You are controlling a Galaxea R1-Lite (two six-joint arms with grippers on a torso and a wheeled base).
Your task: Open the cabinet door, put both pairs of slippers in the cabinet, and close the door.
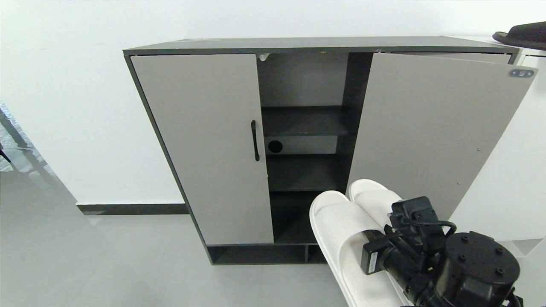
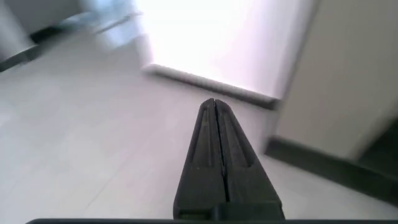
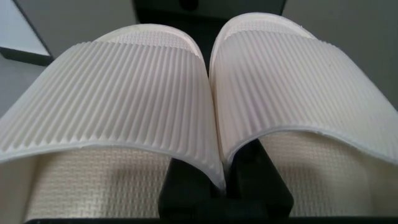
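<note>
Cabinet [image 1: 298, 44] fills the upper middle of the head view. It has two doors: the left door [image 1: 204, 145] is shut and the right door [image 1: 431, 128] stands wide open, likely to give access. Two white slippers [image 1: 341, 221], one pair, sit lower right with toes toward the opening, clamped together by the right gripper [image 3: 227, 186]. The left gripper [image 2: 215, 155] is pressed together and empty.

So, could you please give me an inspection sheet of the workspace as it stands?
Surface: glossy grey floor.
Job's things: cabinet, left door shut, right door open; white slippers before its opening.
Clutter: dark object on the white unit, right.
Grippers: right gripper shut on white slippers; left gripper shut above floor.
Cables: black cable looped at right wrist.
Surroundings: white wall, dark skirting.
</note>
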